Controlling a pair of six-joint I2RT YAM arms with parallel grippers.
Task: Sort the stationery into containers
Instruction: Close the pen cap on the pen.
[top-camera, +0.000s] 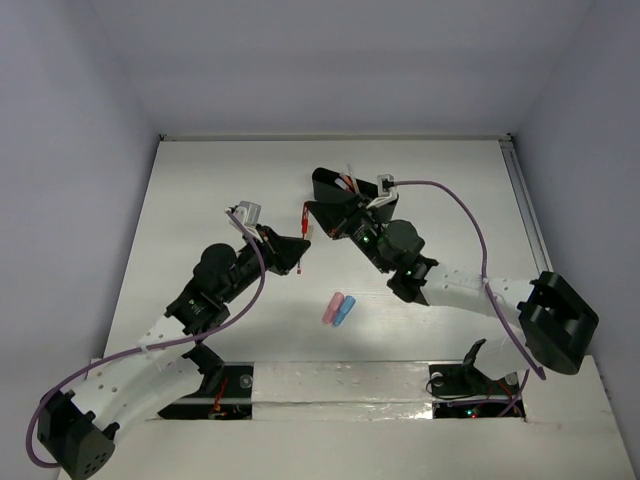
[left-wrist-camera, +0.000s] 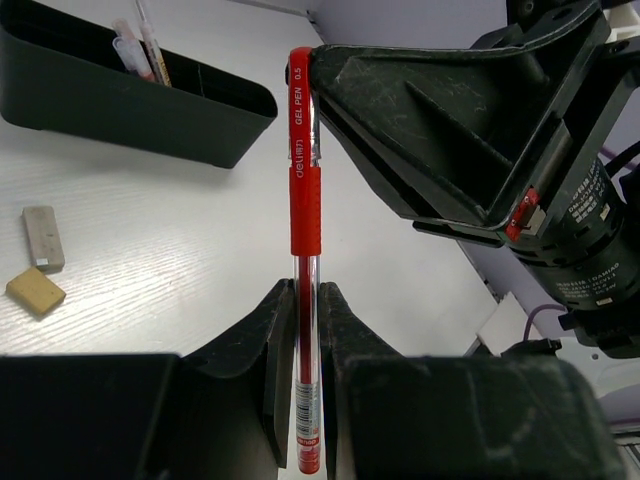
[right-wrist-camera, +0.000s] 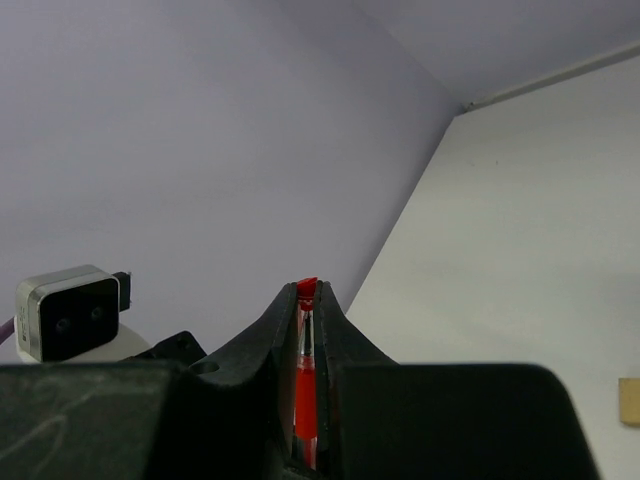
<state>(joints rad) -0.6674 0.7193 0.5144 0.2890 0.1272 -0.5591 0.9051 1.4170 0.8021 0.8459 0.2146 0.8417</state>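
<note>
A red pen (left-wrist-camera: 305, 200) stands upright between both grippers. My left gripper (left-wrist-camera: 305, 292) is shut on its clear lower barrel. My right gripper (right-wrist-camera: 308, 292) is shut on its capped upper end, and its dark finger (left-wrist-camera: 440, 130) meets the cap in the left wrist view. From above, the pen (top-camera: 304, 223) sits between the left gripper (top-camera: 298, 250) and the right gripper (top-camera: 312, 213). The black tray (left-wrist-camera: 120, 105) lies behind with thin pens (left-wrist-camera: 140, 45) in it; it also shows from above (top-camera: 324, 182). A pink capsule (top-camera: 332, 308) and a blue capsule (top-camera: 344, 312) lie side by side on the table.
A grey-white eraser (left-wrist-camera: 43, 237) and a tan eraser (left-wrist-camera: 35, 290) lie on the white table left of the pen. The tan eraser's edge (right-wrist-camera: 630, 400) shows in the right wrist view. Purple cables loop off both arms. The table's back wall is beyond the tray.
</note>
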